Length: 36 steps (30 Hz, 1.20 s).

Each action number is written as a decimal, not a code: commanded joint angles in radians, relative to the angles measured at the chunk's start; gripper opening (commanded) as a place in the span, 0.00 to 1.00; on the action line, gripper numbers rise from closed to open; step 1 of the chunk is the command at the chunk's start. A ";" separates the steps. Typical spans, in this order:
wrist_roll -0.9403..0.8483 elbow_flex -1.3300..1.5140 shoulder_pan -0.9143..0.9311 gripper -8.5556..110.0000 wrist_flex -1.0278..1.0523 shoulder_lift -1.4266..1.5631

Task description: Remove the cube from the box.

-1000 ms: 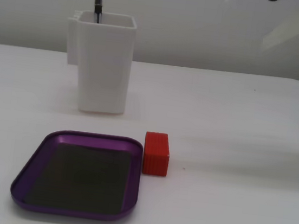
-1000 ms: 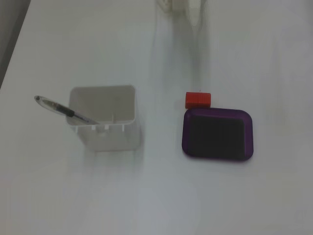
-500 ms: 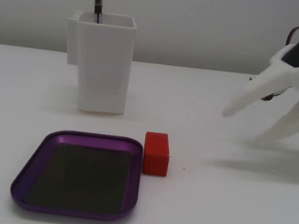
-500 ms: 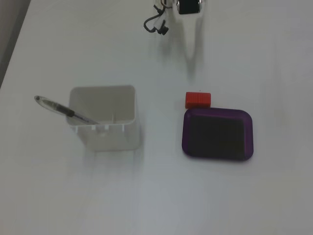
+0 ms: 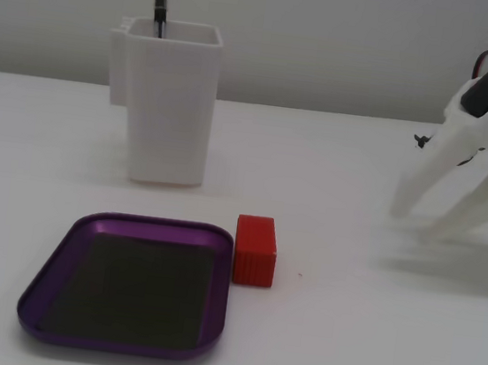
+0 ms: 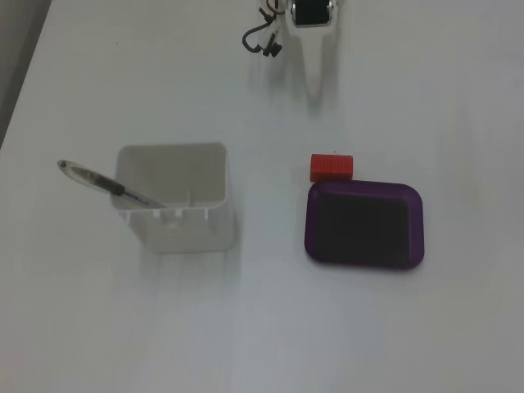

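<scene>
Claw (image 5: 417, 223) stood spread and empty near the bench's right edge. Cube (image 5: 255, 251) sat outside the box (image 5: 122, 339), touching its rim; likely light, rigid, ribbed, best pinched across the short sides.

Cube (image 5: 255, 250): bright red, faintly ribbed faces; same red in other fixed view (image 6: 332, 167). Box (image 5: 54, 277): metallic purple rim, dark flat bottom, near black; purple rim likewise in other fixed view (image 6: 364, 190). Container (image 5: 167, 102): plain white, no pattern. Pen (image 6: 106, 185) in container: clear upper barrel, black lower section. Gripper (image 5: 419, 222): white fingers, black part at joint, silver screws. Table (image 5: 339, 354): uniform white, unpatterned. Cable (image 6: 262, 39) near arm: black.
</scene>
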 commanded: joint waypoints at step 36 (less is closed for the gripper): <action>0.006 0.015 -0.006 0.11 -0.008 0.048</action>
